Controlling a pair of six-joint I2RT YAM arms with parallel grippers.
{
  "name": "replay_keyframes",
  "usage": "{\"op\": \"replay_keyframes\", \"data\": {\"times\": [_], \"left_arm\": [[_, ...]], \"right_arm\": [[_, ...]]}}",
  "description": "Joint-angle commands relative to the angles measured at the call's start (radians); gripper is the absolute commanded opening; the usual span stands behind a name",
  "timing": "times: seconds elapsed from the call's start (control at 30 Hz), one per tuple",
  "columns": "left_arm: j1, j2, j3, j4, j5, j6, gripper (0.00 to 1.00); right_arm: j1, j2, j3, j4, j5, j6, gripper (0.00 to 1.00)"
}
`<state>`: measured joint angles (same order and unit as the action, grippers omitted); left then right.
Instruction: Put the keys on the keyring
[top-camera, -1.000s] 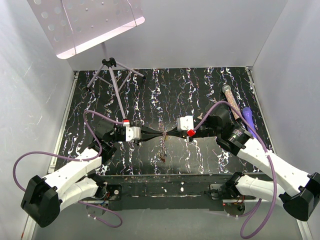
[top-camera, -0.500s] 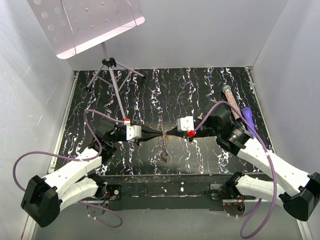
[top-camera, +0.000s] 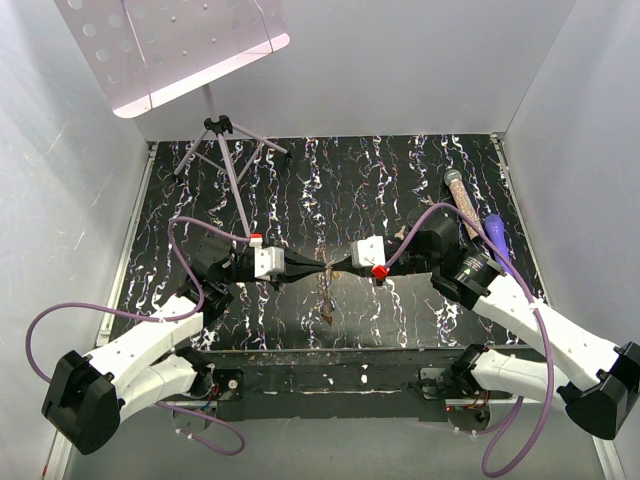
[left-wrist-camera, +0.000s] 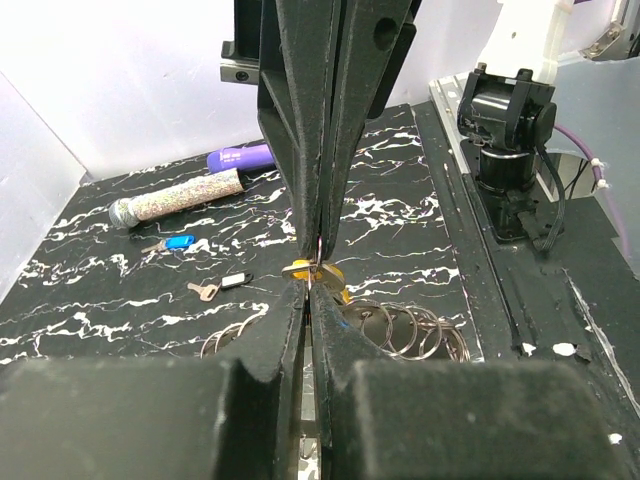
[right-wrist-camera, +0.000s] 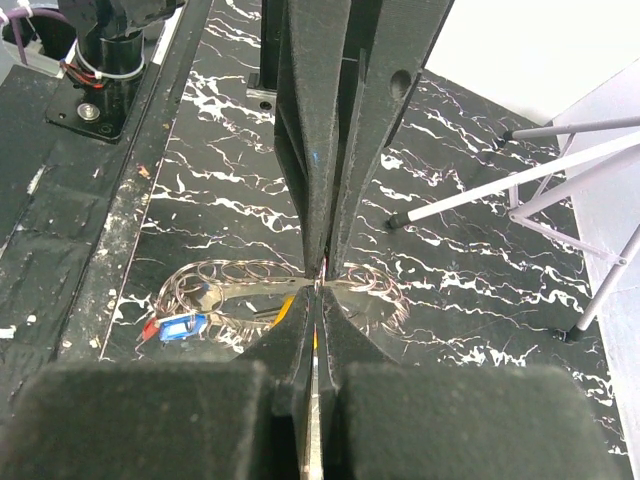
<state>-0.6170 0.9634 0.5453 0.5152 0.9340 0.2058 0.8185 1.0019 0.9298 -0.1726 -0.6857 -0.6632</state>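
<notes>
A yellow-headed key (left-wrist-camera: 303, 268) sat mid-table at the joined fingertips. It lay against a keyring (left-wrist-camera: 400, 328) of several linked silver loops that spilled out on both sides beneath them. A blue key head (right-wrist-camera: 188, 323) lay among those loops.

The left gripper (top-camera: 318, 268) and right gripper (top-camera: 339, 266) met tip to tip there, each with its jaws pressed together on the bunch. Which piece each one pinched could not be told.

2 loose keys, a blue-headed one (left-wrist-camera: 178, 242) and a pale-tagged one (left-wrist-camera: 222, 283), lay well apart from the bunch, near a glittery microphone (top-camera: 462, 205). The microphone and a purple marker (top-camera: 497, 240) lay close to the table's right edge. A tripod stand (top-camera: 232, 160) stood in the far-left corner.

Bare marbled tabletop (top-camera: 350, 180) stretched from the grippers to the back wall. White walls closed in on 3 sides.
</notes>
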Motion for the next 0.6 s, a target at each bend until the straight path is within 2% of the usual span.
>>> {"op": "replay_keyframes", "data": {"times": [0.0, 0.27, 0.57], "left_arm": [[-0.001, -0.009, 0.047, 0.006, -0.024, -0.011, 0.0], [0.002, -0.008, 0.059, -0.006, -0.044, -0.04, 0.0], [0.017, -0.012, 0.05, 0.062, -0.057, -0.108, 0.0]], "right_arm": [[0.016, -0.002, 0.055, -0.007, -0.005, -0.047, 0.01], [0.034, -0.003, 0.049, -0.044, 0.023, -0.114, 0.01], [0.034, -0.003, 0.046, -0.054, 0.048, -0.124, 0.01]]}}
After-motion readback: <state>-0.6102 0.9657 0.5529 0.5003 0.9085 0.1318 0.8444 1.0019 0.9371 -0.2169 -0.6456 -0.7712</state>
